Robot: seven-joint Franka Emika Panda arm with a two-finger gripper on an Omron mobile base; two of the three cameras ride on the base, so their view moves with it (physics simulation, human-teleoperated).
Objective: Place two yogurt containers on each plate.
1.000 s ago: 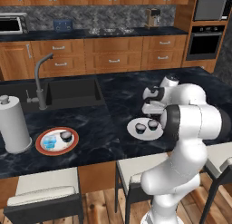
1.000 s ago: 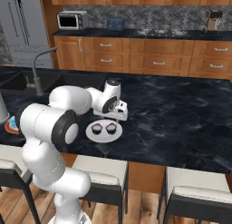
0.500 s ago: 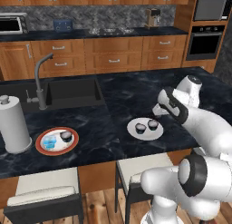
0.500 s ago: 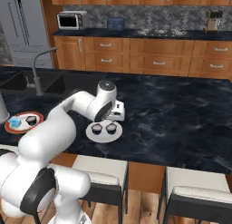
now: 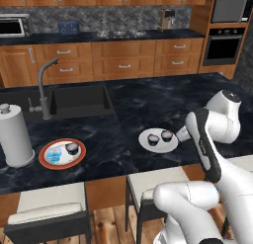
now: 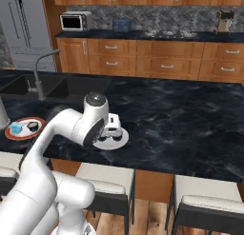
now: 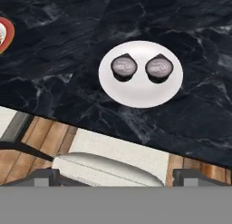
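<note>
On the dark marble desk (image 5: 123,102), the plain white round plate (image 7: 141,92) carries 2 small dark yogurt cups with light greyish tops (image 7: 123,67) (image 7: 158,68), side by side and apart. The white plate with a broad orange-red rim (image 5: 62,153), well to the left near the tall white paper-towel roll (image 5: 16,135), holds 1 translucent light blue cup (image 5: 55,154) and 1 dark cup (image 5: 72,148) with a pale top. The gripper (image 7: 116,180) hangs above the desk's front edge, its jaws spread wide and holding nothing.
</note>
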